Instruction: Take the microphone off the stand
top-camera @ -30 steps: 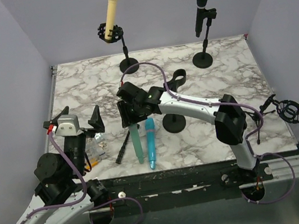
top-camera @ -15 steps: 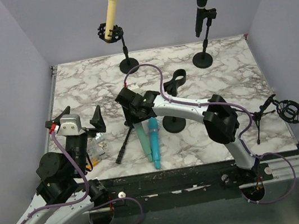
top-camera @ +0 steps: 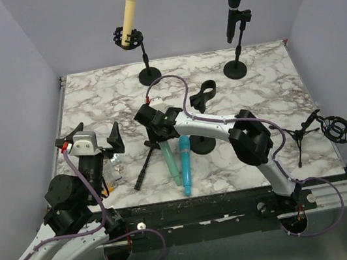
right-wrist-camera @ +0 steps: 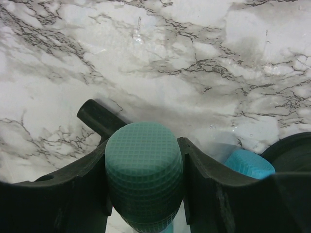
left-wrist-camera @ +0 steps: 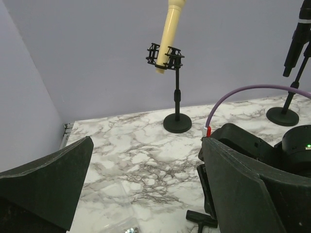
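My right gripper is shut on the mesh head of a green microphone, whose body slopes down to the marble table. In the right wrist view the green head sits tight between both fingers. A blue microphone lies beside it, also seen in the right wrist view. A black stand with an empty clip rises just behind the gripper. My left gripper is open and empty, apart from everything, at the left.
A cream microphone on a stand is back left, also in the left wrist view. A black microphone on a stand is back right. A small tripod with shock mount is at the right edge. A black tripod piece and a clear bag lie near my left gripper.
My right arm has drawn in and turned, swinging the green microphone's tail to the right. The blue microphone has shifted right with it. The left arm has barely moved.
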